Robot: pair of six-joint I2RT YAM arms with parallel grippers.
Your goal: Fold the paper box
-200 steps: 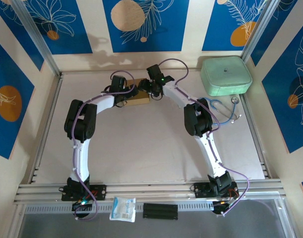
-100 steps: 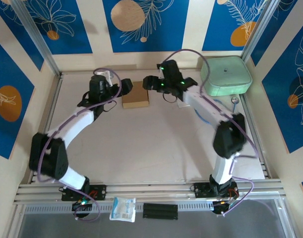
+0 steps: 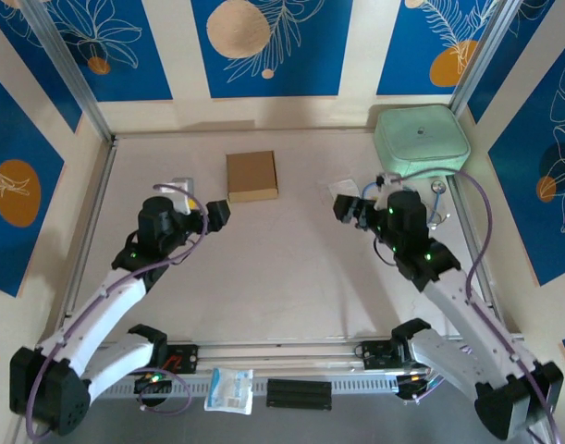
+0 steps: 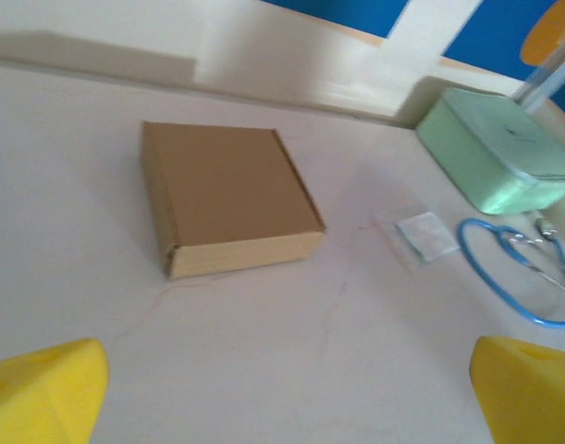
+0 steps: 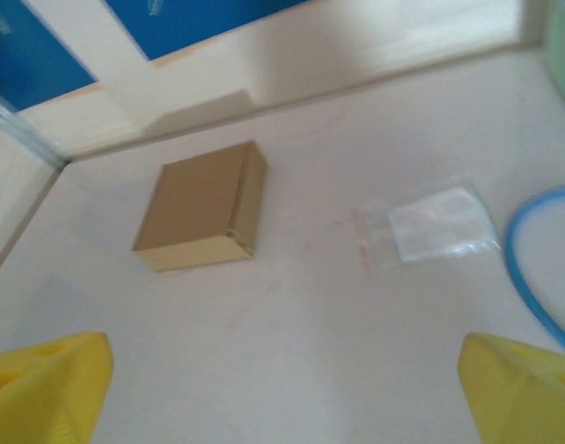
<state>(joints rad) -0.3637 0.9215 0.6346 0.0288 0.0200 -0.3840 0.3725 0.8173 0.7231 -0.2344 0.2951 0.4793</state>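
Note:
The paper box [image 3: 251,176] is a small, closed square box of brown cardboard lying flat near the back of the table. The left wrist view has the paper box [image 4: 227,194] ahead and to the left. In the right wrist view the paper box [image 5: 199,205] lies ahead, also to the left. My left gripper [image 3: 215,214] hovers open a short way in front and left of it, yellow fingertips [image 4: 42,393] wide apart with bare table between them. My right gripper [image 3: 345,209] is open too, well to the box's right, its fingertips [image 5: 522,388] spread and holding nothing.
A mint-green rounded case [image 3: 421,141] sits at the back right corner. A blue stethoscope [image 3: 428,199] and a small clear plastic bag [image 3: 342,190] lie beside my right gripper. A white packet [image 3: 229,390] and a black strip [image 3: 299,393] rest by the front rail.
Both arms have drawn back from the box toward the near side, the left to the left and the right to the right. The right gripper has opened wider. The box stays put.

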